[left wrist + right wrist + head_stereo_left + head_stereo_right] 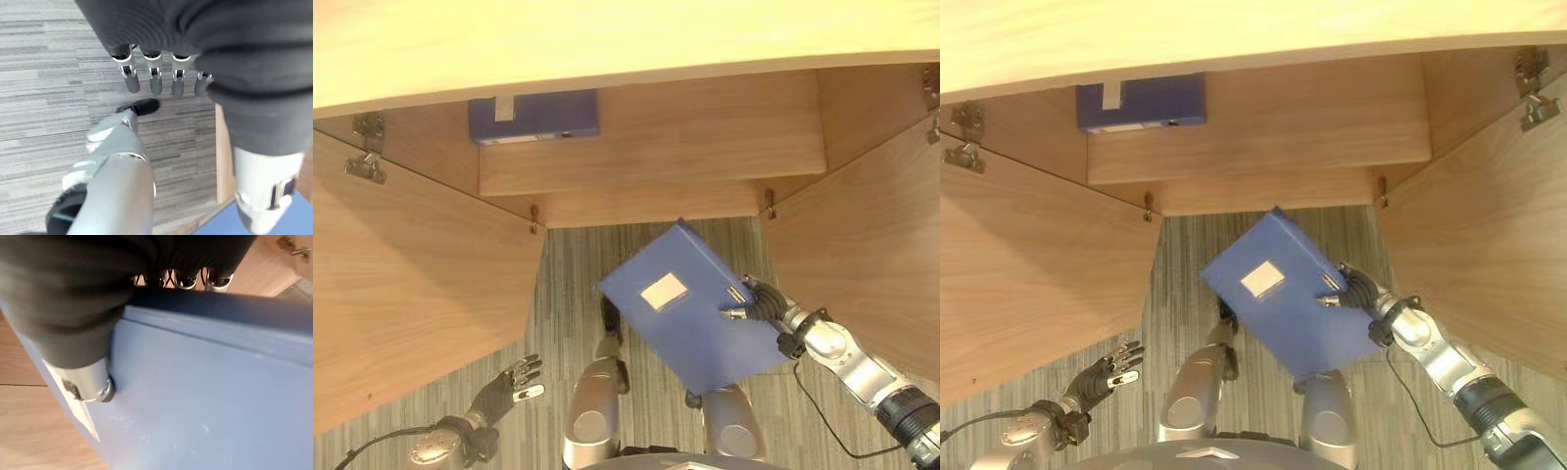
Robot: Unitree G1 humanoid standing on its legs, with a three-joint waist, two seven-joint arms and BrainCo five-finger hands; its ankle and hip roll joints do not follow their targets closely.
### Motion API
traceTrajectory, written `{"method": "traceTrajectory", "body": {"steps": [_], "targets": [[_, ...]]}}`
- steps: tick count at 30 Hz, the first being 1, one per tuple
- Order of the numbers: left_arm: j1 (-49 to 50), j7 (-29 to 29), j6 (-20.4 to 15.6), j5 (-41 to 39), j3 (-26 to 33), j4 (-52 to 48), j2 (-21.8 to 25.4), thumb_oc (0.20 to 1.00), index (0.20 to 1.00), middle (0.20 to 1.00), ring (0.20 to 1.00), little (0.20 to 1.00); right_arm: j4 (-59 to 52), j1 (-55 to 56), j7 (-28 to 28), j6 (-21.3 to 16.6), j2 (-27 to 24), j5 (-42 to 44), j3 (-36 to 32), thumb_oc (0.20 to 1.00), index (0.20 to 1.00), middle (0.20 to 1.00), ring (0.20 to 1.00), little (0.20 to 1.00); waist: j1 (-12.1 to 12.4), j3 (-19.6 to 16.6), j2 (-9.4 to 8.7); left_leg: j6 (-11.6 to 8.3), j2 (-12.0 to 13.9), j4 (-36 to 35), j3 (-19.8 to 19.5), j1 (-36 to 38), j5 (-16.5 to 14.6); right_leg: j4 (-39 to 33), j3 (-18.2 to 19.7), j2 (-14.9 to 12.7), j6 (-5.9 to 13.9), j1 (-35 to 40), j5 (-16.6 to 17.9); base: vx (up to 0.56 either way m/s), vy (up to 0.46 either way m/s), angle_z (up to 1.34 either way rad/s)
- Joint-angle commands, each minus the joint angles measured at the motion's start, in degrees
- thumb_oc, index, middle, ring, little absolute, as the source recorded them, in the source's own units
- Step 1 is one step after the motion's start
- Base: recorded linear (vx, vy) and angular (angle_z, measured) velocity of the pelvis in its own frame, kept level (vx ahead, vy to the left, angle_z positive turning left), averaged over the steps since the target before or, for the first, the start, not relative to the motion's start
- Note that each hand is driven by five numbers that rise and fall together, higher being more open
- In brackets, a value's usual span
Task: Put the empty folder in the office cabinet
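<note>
While the right robot hand (pixel 756 302) is gripping the blue folder (pixel 690 308) by its right edge at the frame's centre, the folder's long axis is running from upper left to lower right, its upper corner aiming at the open cabinet (pixel 651 147) above. A white label on it is showing no readable writing. Lower left, the left robot hand (pixel 1102 377) is hanging with relaxed fingers, farther away. Another folder (pixel 534 116) is sitting inside, upper left. In the right wrist view, fingers (pixel 183 281) are curling over the folder's edge.
</note>
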Motion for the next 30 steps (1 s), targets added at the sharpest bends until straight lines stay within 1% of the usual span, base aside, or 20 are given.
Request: {"method": "traceTrajectory", "body": {"steps": [1, 3, 4, 5, 8, 9, 11, 12, 13, 14, 15, 16, 18, 20, 22, 24, 25, 26, 28, 30], "targets": [[0.99, 4.6, -3.76, 7.47, 0.97, 3.4, 0.53, 1.0, 1.0, 1.0, 1.0, 1.0, -0.51, -0.74, -4.5, -2.68, 1.07, -0.79, 0.18, 0.2, 0.2, 0.2, 0.2, 0.2, -0.48, -5.8, -2.14, -3.86, 1.89, 0.23, -4.2, -2.93, -1.35, 5.43, 2.29, -7.42, 5.91, -3.5, -1.77, 0.04, 0.054, 0.07], [-1.65, 9.21, -5.42, 10.61, 2.88, 5.17, -1.02, 1.0, 1.0, 1.0, 1.0, 1.0, 2.44, -3.26, -8.05, -2.36, 5.04, 0.42, -1.36, 0.2, 0.2, 0.2, 0.2, 0.2, 0.25, -5.56, -2.46, -3.56, 1.14, 0.68, -4.58, -3.87, -1.95, 4.91, 2.17, -7.87, 6.03, -3.6, -1.64, 0.04, 0.064, 0.11], [-4.57, 12.96, -6.56, 12.68, 4.11, 6.57, -2.44, 1.0, 1.0, 1.0, 1.0, 1.0, 4.88, -6.14, -10.26, -1.83, 8.25, 1.88, -1.79, 0.2, 0.2, 0.2, 0.2, 0.2, 0.98, -5.41, -2.81, -3.26, 0.34, 1.11, -4.82, -4.79, -2.22, 4.26, 2.15, -8.41, 6.16, -3.58, -1.24, 0.0, 0.061, 0.17], [-4.69, 12.98, -6.59, 12.72, 4.15, 6.63, -2.47, 1.0, 1.0, 1.0, 1.0, 1.0, 4.98, -6.31, -10.28, -1.87, 8.29, 1.88, -1.77, 0.2, 0.2, 0.2, 0.2, 0.2, 0.95, -5.49, -2.87, -3.19, 0.29, 1.16, -4.82, -5.13, -2.01, 4.16, 2.16, -8.45, 6.15, -3.85, -0.99, 0.01, 0.071, 0.16], [-10.26, 17.34, -7.22, 14.19, 4.86, 10.17, -5.31, 1.0, 1.0, 1.0, 1.0, 1.0, 9.88, -11.79, -13.92, -1.22, 12.94, 3.73, -1.69, 0.2, 0.2, 0.2, 0.2, 0.2, 2.29, -5.21, -3.4, -2.63, -1.04, 3.62, -5.39, -7.32, -3.39, 3.37, 1.91, -9.34, 6.46, -3.77, -0.63, 0.04, 0.079, 0.1], [-10.26, 17.34, -7.22, 14.19, 4.86, 10.17, -5.31, 1.0, 1.0, 1.0, 1.0, 1.0, 9.88, -11.79, -13.92, -1.22, 12.94, 3.73, -1.69, 0.2, 0.2, 0.2, 0.2, 0.2, 2.29, -5.21, -3.4, -2.63, -1.04, 3.62, -5.39, -7.32, -3.39, 3.37, 1.91, -9.34, 6.46, -3.77, -0.63, 0.04, 0.065, 0.03], [-13.03, 19.14, -7.44, 14.99, 4.26, 10.28, -5.88, 1.0, 1.0, 1.0, 1.0, 1.0, 11.87, -14.75, -15.36, -0.72, 14.72, 5.2, -2.05, 0.2, 0.2, 0.2, 0.2, 0.2, 3.21, -5.21, -3.89, -2.21, -2.07, 6.34, -6.01, -9.17, -4.81, 3.38, 1.69, -10.18, 6.67, -3.55, -0.7, 0.05, 0.081, 0.08], [-14.35, 19.71, -7.54, 15.22, 3.16, 10.23, -5.93, 1.0, 1.0, 1.0, 1.0, 1.0, 14.93, -17.76, -16.33, -0.28, 15.63, 7.14, -2.86, 0.2, 0.2, 0.2, 0.2, 0.2, 4.12, -4.83, -4.04, -1.68, -3.16, 10.01, -6.77, -11.38, -6.74, 4.79, 1.21, -11.38, 6.86, -3.53, -1.0, 0.05, 0.126, 0.22], [-14.5, 19.59, -7.48, 15.07, 2.79, 9.78, -5.72, 1.0, 1.0, 1.0, 1.0, 1.0, 16.43, -18.77, -16.93, -0.04, 15.81, 8.02, -3.8, 0.2, 0.2, 0.2, 0.2, 0.2, 4.5, -4.7, -3.96, -1.3, -3.8, 11.84, -7.03, -12.28, -7.87, 5.54, 1.02, -12.03, 6.98, -3.48, -1.21, 0.07, 0.211, 0.28], [-14.23, 19.05, -7.01, 15.0, 2.07, 9.76, -5.48, 1.0, 1.0, 1.0, 1.0, 1.0, 20.0, -21.11, -17.59, 0.43, 16.27, 9.83, -5.25, 0.2, 0.2, 0.2, 0.2, 0.2, 5.08, -4.51, -3.71, -0.42, -4.85, 14.23, -7.08, -13.13, -9.73, 7.98, 0.71, -13.58, 7.43, -4.09, -0.51, 0.04, 0.146, 0.26], [-14.23, 19.05, -7.01, 15.0, 2.07, 9.76, -5.48, 1.0, 1.0, 1.0, 1.0, 1.0, 20.0, -21.11, -17.59, 0.43, 16.27, 9.83, -5.25, 0.2, 0.2, 0.2, 0.2, 0.2, 5.08, -4.51, -3.71, -0.42, -4.85, 14.23, -7.08, -13.13, -9.73, 7.98, 0.71, -13.58, 7.43, -4.09, -0.51, 0.04, 0.175, 0.12], [-14.32, 18.92, -6.86, 15.27, 1.56, 10.58, -5.39, 1.0, 1.0, 1.0, 1.0, 1.0, 22.2, -22.52, -18.0, 0.6, 16.33, 10.84, -5.89, 0.2, 0.2, 0.2, 0.2, 0.2, 5.41, -4.39, -3.61, 0.08, -5.19, 15.1, -6.57, -13.25, -10.57, 9.78, 0.55, -14.54, 7.81, -4.81, 0.31, 0.02, 0.072, 0.02], [-14.67, 18.57, -6.66, 15.02, 1.05, 11.14, -5.39, 1.0, 1.0, 1.0, 1.0, 1.0, 23.71, -23.88, -18.2, 0.63, 16.34, 12.28, -6.74, 0.2, 0.2, 0.2, 0.2, 0.2, 5.57, -4.24, -3.49, 0.46, -5.35, 15.61, -6.33, -13.28, -11.01, 11.84, 0.5, -15.45, 7.94, -5.75, 1.32, 0.04, 0.132, 0.1], [-15.28, 18.11, -6.61, 14.59, 0.19, 11.38, -5.06, 1.0, 1.0, 1.0, 1.0, 1.0, 26.14, -25.19, -18.7, 0.87, 16.11, 15.18, -8.44, 0.2, 0.2, 0.2, 0.2, 0.2, 5.5, -3.86, -2.93, 0.8, -5.72, 16.14, -6.37, -12.75, -11.69, 14.08, 0.96, -16.28, 7.6, -6.76, 1.92, 0.07, 0.157, 0.1], [-16.37, 17.66, -6.46, 13.82, -0.52, 11.29, -4.58, 1.0, 1.0, 1.0, 1.0, 1.0, 28.43, -26.2, -19.25, 0.69, 15.09, 19.37, -11.13, 0.2, 0.2, 0.2, 0.2, 0.2, 4.81, -3.55, -2.34, 0.76, -6.68, 15.9, -7.32, -11.93, -12.26, 11.78, 1.26, -16.09, 7.1, -6.74, 2.04, 0.1, 0.084, 0.14], [-16.97, 17.3, -6.24, 13.36, -0.53, 11.37, -4.33, 1.0, 1.0, 1.0, 1.0, 1.0, 31.13, -27.7, -19.73, 0.19, 14.47, 22.54, -13.48, 0.2, 0.2, 0.2, 0.2, 0.2, 4.43, -3.54, -2.03, 0.47, -6.78, 15.54, -8.09, -11.5, -12.65, 9.43, 2.06, -15.85, 7.23, -7.98, 2.72, 0.1, -0.017, 0.28], [-17.5, 17.1, -6.08, 13.14, -0.45, 11.71, -4.4, 1.0, 1.0, 1.0, 1.0, 1.0, 33.4, -29.33, -19.96, -0.09, 14.41, 25.72, -15.73, 0.2, 0.2, 0.2, 0.2, 0.2, 4.17, -3.19, -2.05, 0.25, -6.52, 16.16, -8.52, -10.97, -13.6, 6.68, 2.87, -15.84, 7.58, -9.74, 4.05, 0.08, -0.046, 0.19], [-17.55, 17.1, -6.08, 13.13, -0.47, 11.73, -4.41, 1.0, 1.0, 1.0, 1.0, 1.0, 33.46, -29.39, -19.93, -0.12, 14.39, 25.76, -15.74, 0.2, 0.2, 0.2, 0.2, 0.2, 4.21, -3.15, -2.02, 0.23, -6.47, 16.24, -8.51, -10.97, -13.67, 6.64, 2.87, -15.79, 7.56, -9.69, 4.07, 0.1, -0.072, 0.05], [-18.73, 17.39, -5.97, 13.1, -0.52, 13.29, -5.32, 1.0, 1.0, 1.0, 1.0, 1.0, 35.98, -31.09, -20.85, -1.26, 15.3, 31.4, -19.64, 0.2, 0.2, 0.2, 0.2, 0.2, 3.55, -2.44, -2.5, -0.03, -6.19, 17.49, -9.31, -9.87, -14.94, 3.16, 2.72, -16.25, 8.21, -12.7, 5.57, 0.12, -0.09, 0.02], [-18.96, 17.52, -6.04, 13.09, -0.59, 13.81, -5.67, 1.0, 1.0, 1.0, 1.0, 1.0, 36.7, -31.52, -21.03, -1.67, 15.47, 33.04, -20.73, 0.2, 0.2, 0.2, 0.2, 0.2, 3.51, -2.06, -2.29, -0.26, -5.81, 17.76, -9.64, -8.99, -15.57, 2.17, 2.42, -16.11, 8.33, -13.31, 5.84, 0.09, -0.058, 0.05]]}}
